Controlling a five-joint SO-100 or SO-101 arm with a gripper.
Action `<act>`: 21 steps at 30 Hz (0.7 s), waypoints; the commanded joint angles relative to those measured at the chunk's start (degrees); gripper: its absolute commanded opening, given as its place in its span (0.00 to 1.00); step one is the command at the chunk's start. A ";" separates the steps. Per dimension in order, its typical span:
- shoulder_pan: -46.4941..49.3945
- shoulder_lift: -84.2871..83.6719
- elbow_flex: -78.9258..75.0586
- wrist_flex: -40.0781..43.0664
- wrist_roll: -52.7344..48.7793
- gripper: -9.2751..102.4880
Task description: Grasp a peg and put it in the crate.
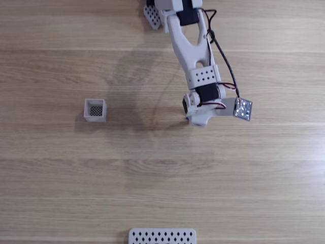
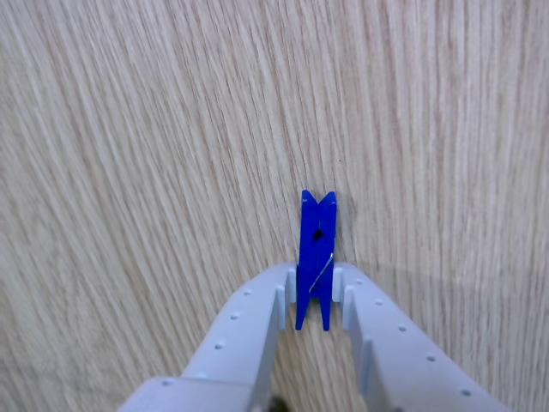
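Gripping the blue peg (image 2: 316,257) (no lettering on it), fingers (image 2: 279,300) pinch its sides.

The arm (image 1: 195,61) reaches down-frame, well right of the crate (image 1: 95,110).

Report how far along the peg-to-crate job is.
Done: the arm has reached the peg, and the pincer straddles its lower half in the other view. In hand: the grasp; the fingers already press the peg. Left: lifting it and carrying it to the crate, which stands empty on the table in the fixed view.
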State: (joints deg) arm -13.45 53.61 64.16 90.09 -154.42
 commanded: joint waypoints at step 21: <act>36.21 59.15 51.15 -52.73 11.60 0.07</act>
State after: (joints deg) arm 11.43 100.55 109.16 45.00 -143.00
